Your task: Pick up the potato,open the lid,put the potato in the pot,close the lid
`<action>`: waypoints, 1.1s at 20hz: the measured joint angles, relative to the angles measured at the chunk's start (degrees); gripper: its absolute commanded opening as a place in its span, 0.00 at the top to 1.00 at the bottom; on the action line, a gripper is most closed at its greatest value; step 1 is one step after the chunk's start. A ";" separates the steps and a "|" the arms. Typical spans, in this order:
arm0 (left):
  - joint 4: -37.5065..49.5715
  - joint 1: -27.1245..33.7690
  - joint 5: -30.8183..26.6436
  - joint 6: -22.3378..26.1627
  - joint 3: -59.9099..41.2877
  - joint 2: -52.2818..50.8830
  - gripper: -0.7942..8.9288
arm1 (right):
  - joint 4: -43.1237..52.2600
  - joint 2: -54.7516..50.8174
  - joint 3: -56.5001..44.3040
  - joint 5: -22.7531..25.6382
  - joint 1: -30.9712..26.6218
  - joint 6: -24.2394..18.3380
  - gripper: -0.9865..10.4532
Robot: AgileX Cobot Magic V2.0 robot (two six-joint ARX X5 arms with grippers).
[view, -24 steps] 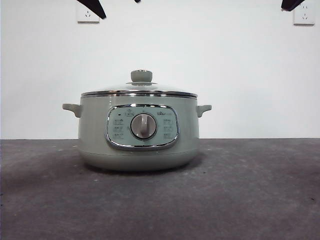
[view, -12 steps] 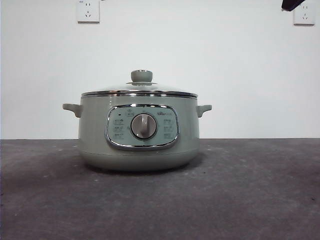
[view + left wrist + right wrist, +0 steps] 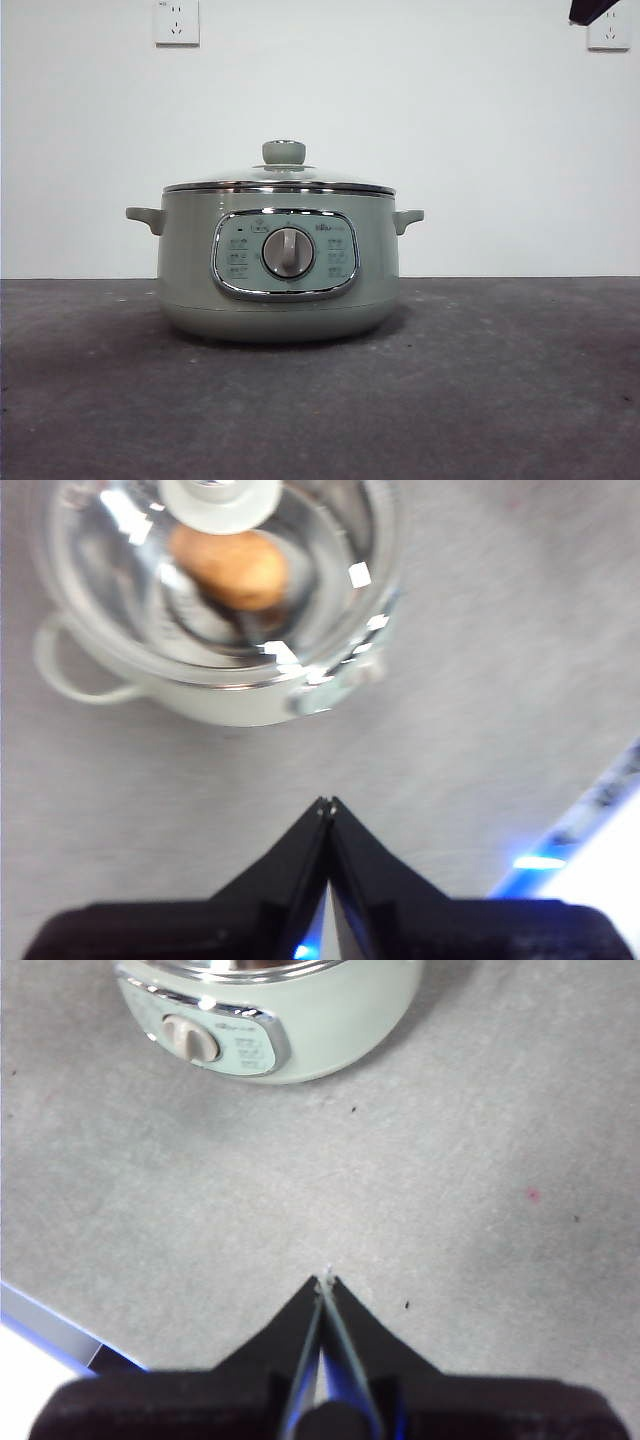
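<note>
The sage-green pot (image 3: 280, 265) stands in the middle of the table with the glass lid (image 3: 280, 180) resting on it, green knob (image 3: 284, 152) on top. Through the glass in the left wrist view I see the golden-brown potato (image 3: 230, 568) lying inside the pot (image 3: 215, 695), under the lid (image 3: 330, 580). My left gripper (image 3: 327, 805) hovers shut and empty above the bare table, away from the pot. My right gripper (image 3: 326, 1282) is also shut and empty, over the table to the right of the pot. A black arm tip (image 3: 592, 10) shows at the top right corner.
Two wall sockets (image 3: 176, 22) sit on the white wall behind. The grey table (image 3: 500, 400) spreads around the pot. A table edge with a blue glow shows in the left wrist view (image 3: 590, 820) and in the right wrist view (image 3: 50, 1325).
The black arm tip at the top left of the front view has moved out of sight. The pot and lid have not moved.
</note>
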 measured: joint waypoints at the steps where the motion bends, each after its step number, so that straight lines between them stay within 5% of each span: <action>1: 0.13 1.09 -0.46 0.48 -0.28 -0.50 0.92 | -0.04 0.00 0.00 0.00 0.00 0.00 0.91; 5: 4.44 9.35 -0.79 1.97 -14.73 -11.69 0.92 | -0.02 -0.02 0.00 0.02 0.00 0.00 0.91; 11: 59.21 21.00 0.28 0.04 -66.23 -44.30 0.92 | -0.02 -0.02 0.00 0.02 0.00 0.00 0.91; 14: 76.89 23.96 0.13 -3.08 -86.23 -57.94 0.92 | -0.04 -0.02 0.00 0.02 0.00 0.00 0.91; 17: 78.99 25.94 0.13 -6.99 -96.48 -68.22 0.92 | -0.02 -0.02 0.00 0.00 0.00 0.00 0.91; 22: 69.48 26.32 -3.76 -8.20 -97.22 -78.03 0.92 | -0.04 0.00 -0.02 0.02 0.00 0.00 0.91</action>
